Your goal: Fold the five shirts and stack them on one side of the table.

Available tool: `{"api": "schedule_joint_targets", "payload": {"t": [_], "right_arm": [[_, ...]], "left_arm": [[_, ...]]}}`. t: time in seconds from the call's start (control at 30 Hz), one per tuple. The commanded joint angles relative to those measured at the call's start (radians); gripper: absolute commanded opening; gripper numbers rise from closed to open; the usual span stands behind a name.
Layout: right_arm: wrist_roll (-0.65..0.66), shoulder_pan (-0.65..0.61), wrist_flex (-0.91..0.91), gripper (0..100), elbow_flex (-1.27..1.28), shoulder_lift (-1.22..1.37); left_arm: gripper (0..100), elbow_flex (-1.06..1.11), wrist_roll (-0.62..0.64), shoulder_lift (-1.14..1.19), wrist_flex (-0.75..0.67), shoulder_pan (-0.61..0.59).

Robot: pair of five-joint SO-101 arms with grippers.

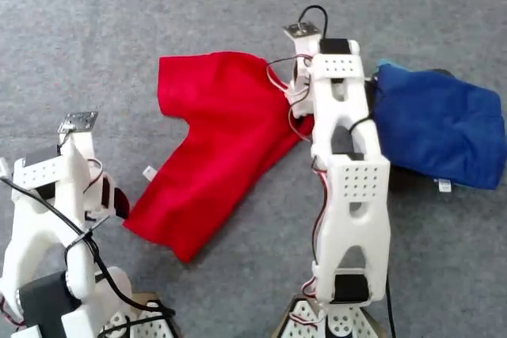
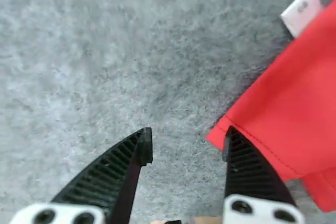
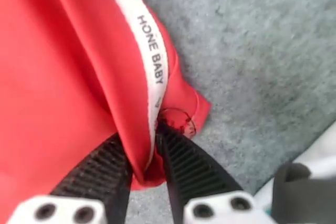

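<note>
Pinched, red shirt (image 1: 218, 156) — right end effector (image 3: 140, 136)

Dark lettering on white neck tape (image 3: 149, 51) inside red shirt (image 3: 52, 77); white tag (image 2: 300, 10) marks illegible.

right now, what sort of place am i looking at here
Most likely a robotics lab bench: a grey felt-covered table, the white left arm and right arm at its near edge, a red shirt and a blue shirt.
</note>
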Motion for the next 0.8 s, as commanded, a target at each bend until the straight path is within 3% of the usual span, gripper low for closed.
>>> {"api": "schedule_joint_targets", "payload": {"t": [0.0, 0.2, 0.3, 0.5, 0.77], "right_arm": [[0.006, -0.011, -0.029, 1.8, -0.021, 0.033], [0.011, -0.018, -0.037, 1.8, -0.022, 0.036], [0.009, -0.02, -0.037, 1.8, -0.022, 0.036], [0.008, -0.02, -0.037, 1.8, -0.022, 0.036], [0.005, -0.017, -0.037, 1.8, -0.022, 0.036]], "left_arm": [[25, -0.002, -0.04, -0.002, 0.005, 0.013], [25, -0.013, -0.034, -0.003, 0.06, 0.041], [25, 0.002, 0.028, -0.003, 0.077, 0.084], [25, 0.024, 0.124, -0.002, -0.021, 0.137], [25, 0.025, 0.123, 0.008, -0.041, 0.139]]}}
